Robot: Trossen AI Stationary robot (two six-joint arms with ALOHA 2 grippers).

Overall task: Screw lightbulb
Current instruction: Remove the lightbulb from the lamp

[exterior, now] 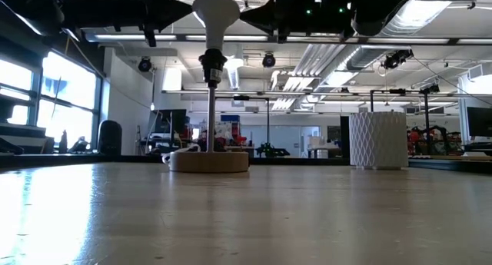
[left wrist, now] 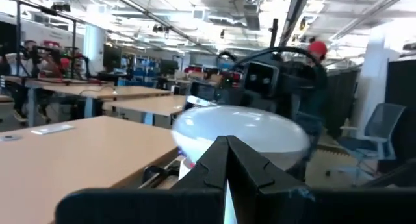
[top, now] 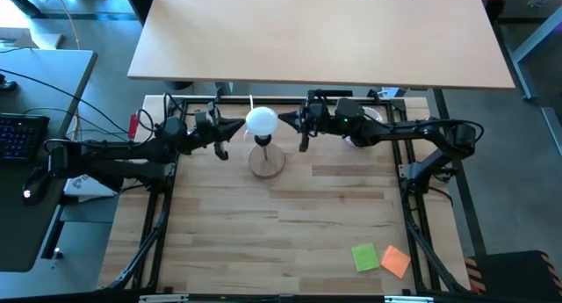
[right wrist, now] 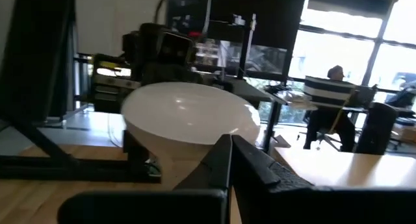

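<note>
The white lightbulb (top: 261, 121) stands upright with its narrow end in the black socket (exterior: 213, 65). The socket tops a thin post on the round wooden lamp base (top: 266, 161), which rests flat on the table near the far edge. My left gripper (top: 239, 127) is shut, level, its tips at the globe's left side. My right gripper (top: 283, 123) is shut, level, its tips at the globe's right side. The low view shows the bulb (exterior: 215, 10) between both pointed tips. My left gripper points level from the table's left at the globe's side (left wrist: 214, 130), fingers shut. I cannot tell whether the tips touch it. My right gripper points level from the table's right at the globe's side, fingers shut. I cannot tell whether it touches.
A white ribbed cup (exterior: 377, 140) stands at the far right, under the right arm. A green note (top: 365, 256) and an orange note (top: 396, 261) lie at the near right. A pale desk (top: 316, 31) stands beyond the far edge. A person (right wrist: 331, 110) sits in the room behind.
</note>
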